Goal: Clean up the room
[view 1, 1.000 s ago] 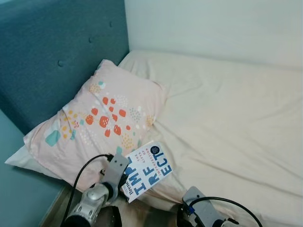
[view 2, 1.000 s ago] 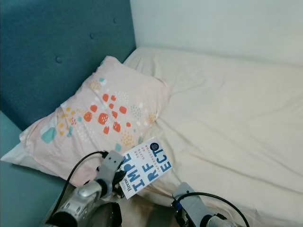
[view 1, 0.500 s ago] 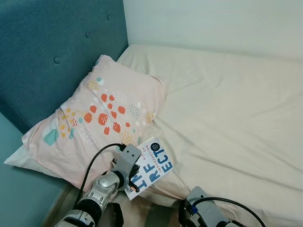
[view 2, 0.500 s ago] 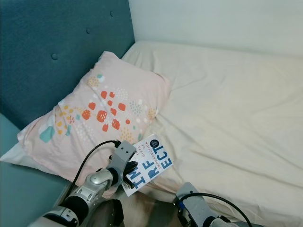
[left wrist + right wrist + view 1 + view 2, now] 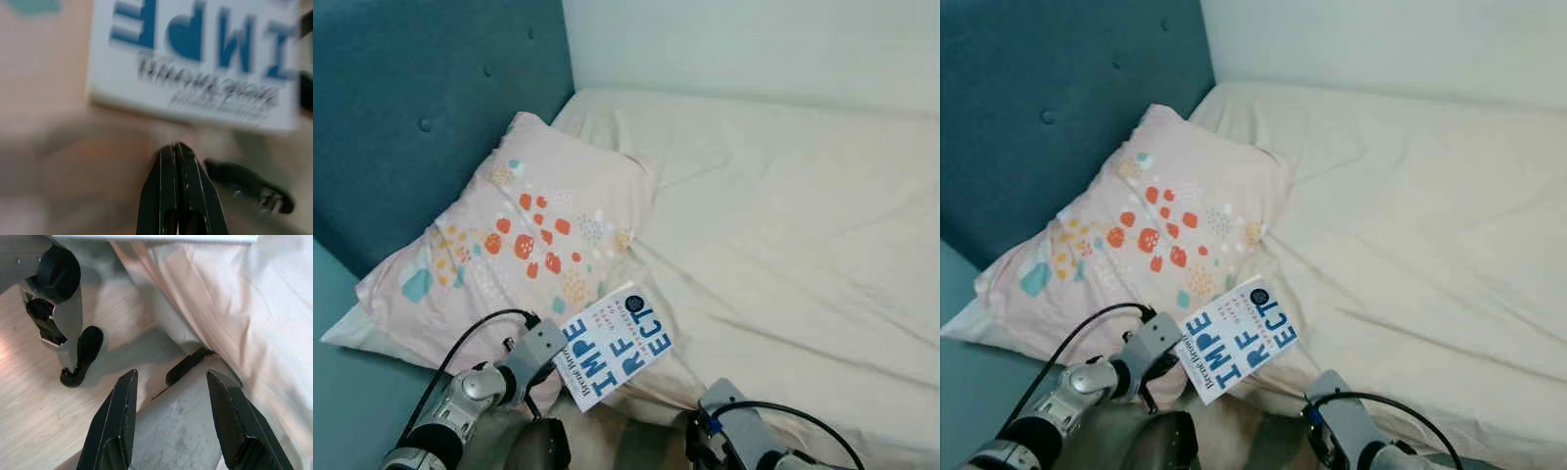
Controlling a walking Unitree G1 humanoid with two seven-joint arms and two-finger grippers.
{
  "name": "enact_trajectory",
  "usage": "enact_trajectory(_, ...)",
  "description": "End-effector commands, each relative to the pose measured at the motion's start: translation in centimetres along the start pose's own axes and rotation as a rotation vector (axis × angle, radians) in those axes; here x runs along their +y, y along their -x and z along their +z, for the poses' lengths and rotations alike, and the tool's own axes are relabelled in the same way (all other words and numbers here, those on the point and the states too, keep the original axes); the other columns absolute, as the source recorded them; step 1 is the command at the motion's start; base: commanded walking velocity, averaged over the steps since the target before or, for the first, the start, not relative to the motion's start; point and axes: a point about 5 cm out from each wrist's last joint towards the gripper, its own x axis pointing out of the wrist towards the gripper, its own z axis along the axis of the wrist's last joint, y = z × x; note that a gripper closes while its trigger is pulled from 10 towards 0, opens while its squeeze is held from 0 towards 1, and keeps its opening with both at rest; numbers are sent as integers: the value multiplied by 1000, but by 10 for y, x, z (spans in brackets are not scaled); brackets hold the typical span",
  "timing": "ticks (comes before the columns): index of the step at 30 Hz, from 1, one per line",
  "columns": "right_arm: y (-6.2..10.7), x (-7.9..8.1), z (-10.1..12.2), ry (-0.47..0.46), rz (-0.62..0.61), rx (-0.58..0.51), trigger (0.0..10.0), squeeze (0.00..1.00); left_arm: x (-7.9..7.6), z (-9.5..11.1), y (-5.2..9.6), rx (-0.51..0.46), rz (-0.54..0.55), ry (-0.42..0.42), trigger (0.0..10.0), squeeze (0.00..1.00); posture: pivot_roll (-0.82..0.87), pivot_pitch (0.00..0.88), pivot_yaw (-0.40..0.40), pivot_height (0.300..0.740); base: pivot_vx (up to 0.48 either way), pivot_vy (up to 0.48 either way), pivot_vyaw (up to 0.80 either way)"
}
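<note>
Your left hand (image 5: 175, 147) has its two black fingers pressed flat together with nothing between them. It sits just short of the near edge of the book (image 5: 615, 346), apart from it as far as the blurred wrist view lets you judge. From the head camera you see that hand at the end of the silver left arm (image 5: 460, 401), low beside the bed's front corner.

The book is white with large blue letters and lies face up, turned at an angle, on the near edge of the bed (image 5: 783, 235), its upper end touching the lower corner of the pillow (image 5: 509, 245). The pillow is pale pink with orange and teal spots and leans against the blue headboard (image 5: 401, 108).

Your right hand (image 5: 168, 418) hangs low with its fingers spread wide, holding nothing, over the wooden floor (image 5: 34, 416) beside the draped sheet.
</note>
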Motion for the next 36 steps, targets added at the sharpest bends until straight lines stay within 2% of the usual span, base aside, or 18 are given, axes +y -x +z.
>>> enact_trajectory(1,-1,4,-6,-23,17,20,10000,0,4,-12,6,57,19,-24,0,0,-74,222,52,599,0,0,0)
enact_trajectory(7,-1,2,-6,-22,11,18,10000,0,-6,-5,-5,42,34,-7,0,0,-84,224,50,599,0,0,0)
enact_trajectory(9,1,2,-6,-24,7,19,10000,0,-16,1,-12,27,16,2,0,0,-91,226,53,599,0,0,0)
enact_trajectory(15,3,2,-8,-29,1,23,10000,0,-24,8,-20,13,24,16,0,0,-103,235,60,599,0,0,0)
enact_trajectory(19,5,4,-8,-36,-4,24,10000,0,-30,25,-32,-21,79,73,0,0,-121,248,67,599,0,0,0)
enact_trajectory(23,6,4,-8,-37,-6,23,10000,0,-31,35,-37,-42,105,97,0,0,-128,252,71,599,0,0,0)
enact_trajectory(24,6,4,-8,-36,-10,23,10000,0,-30,45,-41,-59,124,103,0,0,-135,256,75,599,0,0,0)
enact_trajectory(32,9,6,-8,-42,-25,21,10000,0,-26,66,-47,-85,143,76,0,0,-159,263,96,599,0,0,0)
enact_trajectory(36,13,8,-10,-52,-40,20,10000,0,-25,94,-53,-167,130,72,0,0,-169,265,101,599,0,0,0)
